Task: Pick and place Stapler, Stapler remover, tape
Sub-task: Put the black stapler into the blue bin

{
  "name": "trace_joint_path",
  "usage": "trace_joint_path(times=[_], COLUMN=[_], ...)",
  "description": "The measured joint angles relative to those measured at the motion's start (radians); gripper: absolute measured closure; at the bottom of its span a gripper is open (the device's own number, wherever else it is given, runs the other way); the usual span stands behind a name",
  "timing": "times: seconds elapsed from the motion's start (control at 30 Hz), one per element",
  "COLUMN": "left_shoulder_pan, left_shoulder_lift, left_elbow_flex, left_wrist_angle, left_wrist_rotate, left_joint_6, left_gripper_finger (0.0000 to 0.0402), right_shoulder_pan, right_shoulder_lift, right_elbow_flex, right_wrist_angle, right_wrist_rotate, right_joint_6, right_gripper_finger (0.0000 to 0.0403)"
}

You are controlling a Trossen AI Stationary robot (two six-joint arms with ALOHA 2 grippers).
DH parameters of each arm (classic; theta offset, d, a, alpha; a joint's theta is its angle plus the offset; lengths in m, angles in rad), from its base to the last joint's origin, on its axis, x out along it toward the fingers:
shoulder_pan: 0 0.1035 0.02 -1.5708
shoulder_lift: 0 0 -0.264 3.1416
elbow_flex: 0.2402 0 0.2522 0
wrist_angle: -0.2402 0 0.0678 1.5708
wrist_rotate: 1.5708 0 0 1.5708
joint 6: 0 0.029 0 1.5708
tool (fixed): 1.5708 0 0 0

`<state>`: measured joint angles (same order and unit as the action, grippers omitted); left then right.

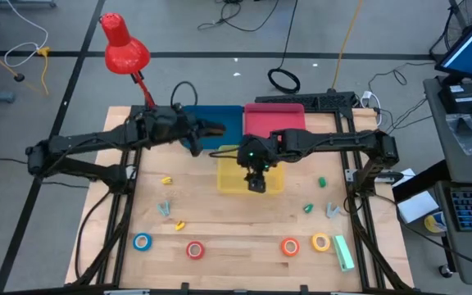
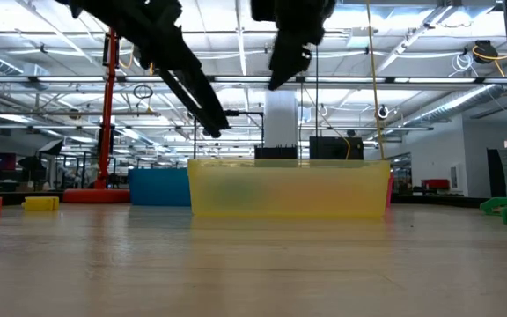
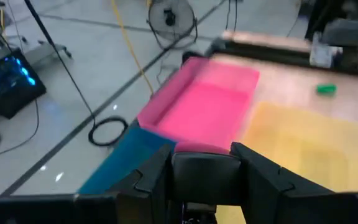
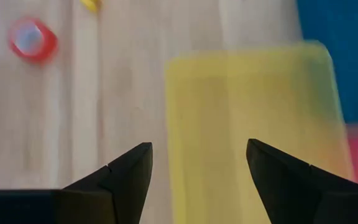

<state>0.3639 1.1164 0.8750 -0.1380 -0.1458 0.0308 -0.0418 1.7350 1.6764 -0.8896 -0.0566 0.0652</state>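
1. the high view looks straight down from above, taking in the whole tabletop [image 1: 236,229], both arms and the floor around.
2. the low view sits at tabletop height, looking level across the boards at the yellow bin [image 2: 289,187] close ahead, with the room behind.
3. the left wrist view looks forward and down from close above the pink bin [image 3: 204,106], blue bin [image 3: 126,158] and yellow bin.
4. the right wrist view looks steeply down, close above the yellow bin; the red tape roll [image 4: 33,39] shows farther off.
5. all four views share the yellow bin.
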Motion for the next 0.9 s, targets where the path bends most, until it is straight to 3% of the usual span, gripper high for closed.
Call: trace_joint_path(times=[0.33,0.67,0.9], left_shoulder_pan=[0.247,0.41,0.447], left_shoulder_lift=[0.158,0.351,0.476], left_elbow_flex=[-0.001,0.0,0.0], left_wrist_angle=[0.145,0.308,0.457], left_wrist_rotate=[0.296,0.519,0.588], left_joint_6=[0.067,0.095,0.106], left_gripper_finger=[0.0255,0.0254,0.0254], right_shoulder_pan=[-0.029,-0.092,-0.121], right_shoulder_lift=[-0.098,-0.153,-0.155], right_elbow_flex=[0.002,0.001,0.001], right_wrist_angle=[-0.022,-0.05,-0.047], right_wrist_rotate=[0.163,0.165,0.165], right_joint_6=[-0.097,-0.078,-0.078], right_gripper_finger=[0.0149,0.0149,0.0149])
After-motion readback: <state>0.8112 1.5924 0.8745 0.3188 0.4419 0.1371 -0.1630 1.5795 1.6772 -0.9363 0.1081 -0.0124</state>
